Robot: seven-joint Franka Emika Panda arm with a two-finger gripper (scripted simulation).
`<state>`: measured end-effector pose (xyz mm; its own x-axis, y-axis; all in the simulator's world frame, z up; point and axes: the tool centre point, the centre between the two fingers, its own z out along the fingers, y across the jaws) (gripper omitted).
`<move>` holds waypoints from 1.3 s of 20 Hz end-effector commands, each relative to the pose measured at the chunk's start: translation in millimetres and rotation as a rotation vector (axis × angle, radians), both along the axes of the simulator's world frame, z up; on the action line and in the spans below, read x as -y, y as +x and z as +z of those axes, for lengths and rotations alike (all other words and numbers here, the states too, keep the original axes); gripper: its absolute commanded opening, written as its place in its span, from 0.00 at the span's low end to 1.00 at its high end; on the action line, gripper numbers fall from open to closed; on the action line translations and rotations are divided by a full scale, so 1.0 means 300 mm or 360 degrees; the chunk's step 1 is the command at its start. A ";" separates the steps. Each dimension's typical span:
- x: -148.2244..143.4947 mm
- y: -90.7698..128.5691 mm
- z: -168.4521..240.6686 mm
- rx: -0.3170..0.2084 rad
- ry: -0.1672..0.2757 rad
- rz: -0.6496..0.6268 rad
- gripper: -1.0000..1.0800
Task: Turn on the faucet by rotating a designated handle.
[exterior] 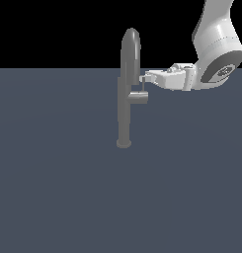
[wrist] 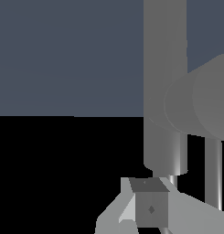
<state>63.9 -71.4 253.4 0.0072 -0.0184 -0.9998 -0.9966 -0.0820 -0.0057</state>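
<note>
The faucet (exterior: 127,94) is a tall grey column with a rounded top, standing on a small round base. In the wrist view the faucet (wrist: 163,68) shows close up in the right half. The handle (exterior: 139,98) is a short grey stub on its side, toward the exterior view's right, with a thin lever rod (exterior: 142,87) rising from it. My gripper (exterior: 142,77) reaches in level from that side, its tips at the rod's upper end and next to the column. In the wrist view the gripper (wrist: 150,206) looks shut, and a thin rod (wrist: 173,181) runs right behind the fingertips. Whether it is clamped is hidden.
A flat dark blue-grey floor (exterior: 53,188) spreads around the faucet's base. The white arm (exterior: 216,49) comes down from the upper part of the exterior view's right. A second thin rod (wrist: 213,173) shows beside the broad handle stub (wrist: 200,103).
</note>
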 end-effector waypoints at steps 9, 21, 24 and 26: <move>0.001 -0.005 -0.017 -0.0029 0.0028 -0.0030 0.00; 0.004 -0.077 0.012 -0.0028 0.0027 -0.0032 0.00; 0.006 -0.105 0.013 -0.0028 0.0027 -0.0032 0.00; 0.007 -0.124 0.014 -0.0028 0.0027 -0.0032 0.00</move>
